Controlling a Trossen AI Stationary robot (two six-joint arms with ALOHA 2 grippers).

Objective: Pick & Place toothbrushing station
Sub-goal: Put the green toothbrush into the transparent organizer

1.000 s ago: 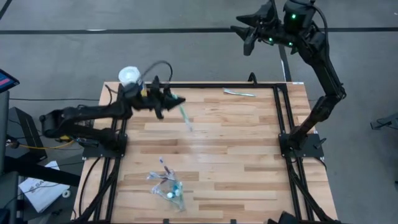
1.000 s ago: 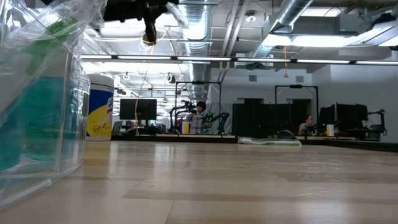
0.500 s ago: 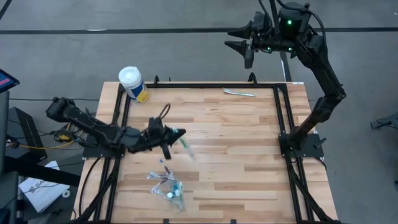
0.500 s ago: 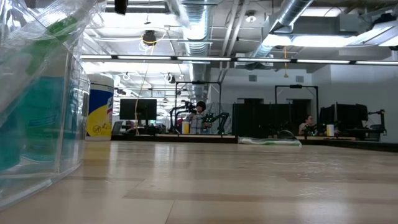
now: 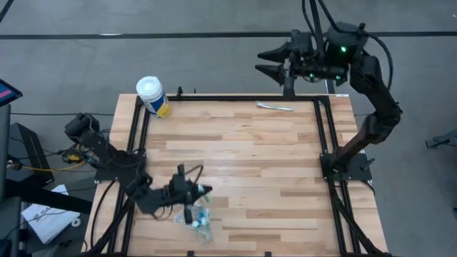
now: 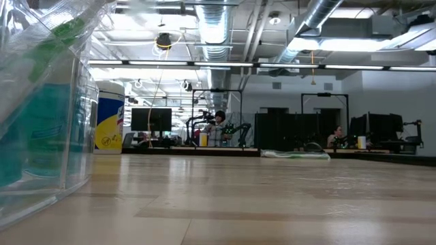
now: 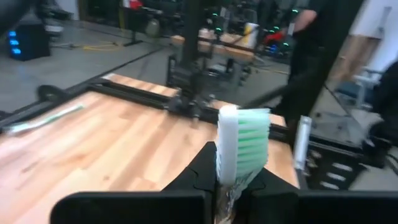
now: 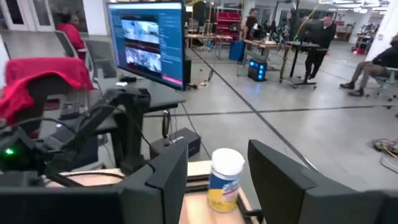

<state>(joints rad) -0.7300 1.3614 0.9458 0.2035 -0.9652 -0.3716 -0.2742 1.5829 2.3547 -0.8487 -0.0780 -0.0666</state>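
Table: 1 canister, 1 holder, 1 loose toothbrush.

The slim pale green toothbrush's handle is hidden between dark fingers; the see-through plastic holder is cut off by the frame edge.

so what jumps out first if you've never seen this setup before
The left hand over the table's left side, shut on a green-bristled toothbrush just above the clear holder. Then the right hand, open and raised beyond the far edge, and the white-lidded canister at the far left corner.
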